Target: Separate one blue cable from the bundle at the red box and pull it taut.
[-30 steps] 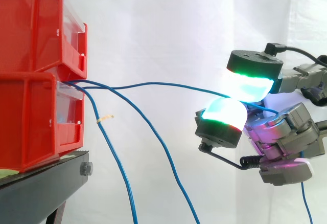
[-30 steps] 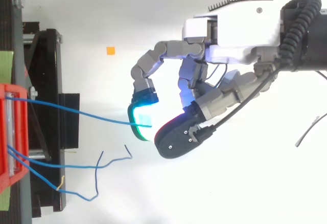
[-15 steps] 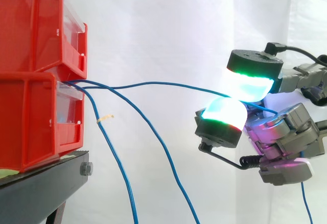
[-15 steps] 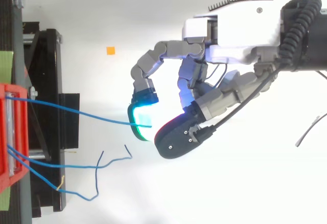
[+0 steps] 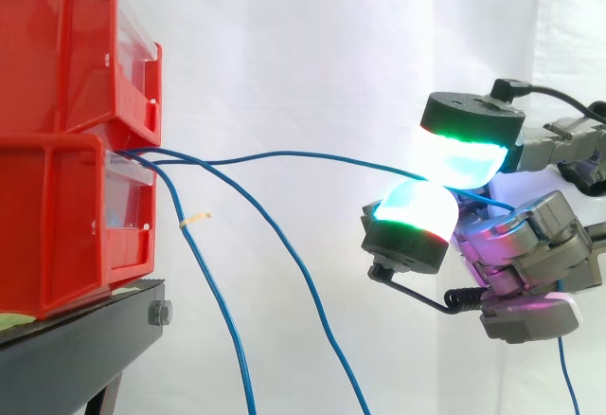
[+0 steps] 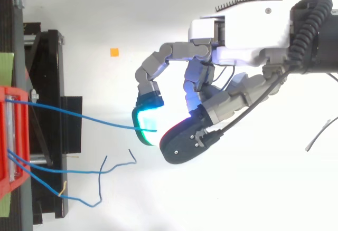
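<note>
Two red boxes are stacked at the left, the lower red box (image 5: 57, 225) with a bundle of blue cables coming out of its front. One blue cable (image 5: 284, 155) runs rightward from the box in a shallow curve to my hand (image 5: 530, 244). It passes between two glowing pads, an upper green-cyan fingertip (image 5: 461, 154) and a lower one (image 5: 412, 208), which pinch it. From above, the same cable (image 6: 79, 116) ends at the cyan pad (image 6: 145, 119) of my hand (image 6: 237, 46). Two other blue cables (image 5: 218, 301) hang down loose from the box.
The boxes sit on a black stand (image 5: 76, 349), seen from above at the left edge (image 6: 47, 83). One hanging cable carries a small yellow tag (image 5: 195, 218). Loose cable ends curl near the stand (image 6: 116, 165). A small orange square (image 6: 114, 52) lies on the white floor.
</note>
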{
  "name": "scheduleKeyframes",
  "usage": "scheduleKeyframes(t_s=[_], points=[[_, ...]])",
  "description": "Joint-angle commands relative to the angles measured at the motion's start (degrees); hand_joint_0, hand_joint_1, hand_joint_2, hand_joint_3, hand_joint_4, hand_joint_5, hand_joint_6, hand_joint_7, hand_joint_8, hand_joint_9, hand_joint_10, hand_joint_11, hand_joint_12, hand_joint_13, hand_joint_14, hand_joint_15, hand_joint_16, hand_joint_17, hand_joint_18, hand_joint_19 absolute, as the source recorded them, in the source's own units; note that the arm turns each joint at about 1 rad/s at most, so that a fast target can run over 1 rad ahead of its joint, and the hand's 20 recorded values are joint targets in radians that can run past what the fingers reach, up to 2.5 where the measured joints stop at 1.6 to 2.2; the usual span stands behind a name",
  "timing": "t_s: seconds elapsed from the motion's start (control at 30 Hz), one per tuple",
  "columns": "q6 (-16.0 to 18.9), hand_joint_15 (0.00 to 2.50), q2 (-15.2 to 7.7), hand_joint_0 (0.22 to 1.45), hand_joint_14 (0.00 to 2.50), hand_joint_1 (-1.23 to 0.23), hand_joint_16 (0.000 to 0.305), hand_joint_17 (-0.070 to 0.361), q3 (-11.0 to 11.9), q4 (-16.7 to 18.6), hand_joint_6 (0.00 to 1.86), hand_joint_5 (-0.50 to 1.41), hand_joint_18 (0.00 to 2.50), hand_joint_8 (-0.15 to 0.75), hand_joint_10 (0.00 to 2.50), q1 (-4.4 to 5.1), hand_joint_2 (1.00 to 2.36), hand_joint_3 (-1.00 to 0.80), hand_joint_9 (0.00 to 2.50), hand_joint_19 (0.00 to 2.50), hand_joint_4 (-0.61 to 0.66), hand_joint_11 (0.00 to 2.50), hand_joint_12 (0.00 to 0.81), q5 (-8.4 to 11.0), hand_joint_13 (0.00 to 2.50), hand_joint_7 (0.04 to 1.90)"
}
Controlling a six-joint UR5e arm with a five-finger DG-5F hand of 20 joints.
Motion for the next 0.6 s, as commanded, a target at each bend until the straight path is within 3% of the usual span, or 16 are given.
scheduleKeyframes(t_s=[0.0, 0.57], points=[[0.0, 1.48, 0.0, 0.68, 1.32, -0.77, 0.046, 0.104, 0.0, 0.0, 0.88, -0.19, 1.15, 0.277, 0.68, -0.03, 1.02, -0.09, 1.19, 1.2, 0.0, 1.7, 0.362, 0.0, 1.29, 1.26], [0.0, 1.5, 0.0, 0.68, 1.31, -0.77, 0.046, 0.102, 0.0, 0.0, 0.88, -0.19, 1.14, 0.267, 0.66, -0.03, 1.02, -0.09, 1.18, 1.19, 0.0, 1.7, 0.358, 0.0, 1.28, 1.25]])
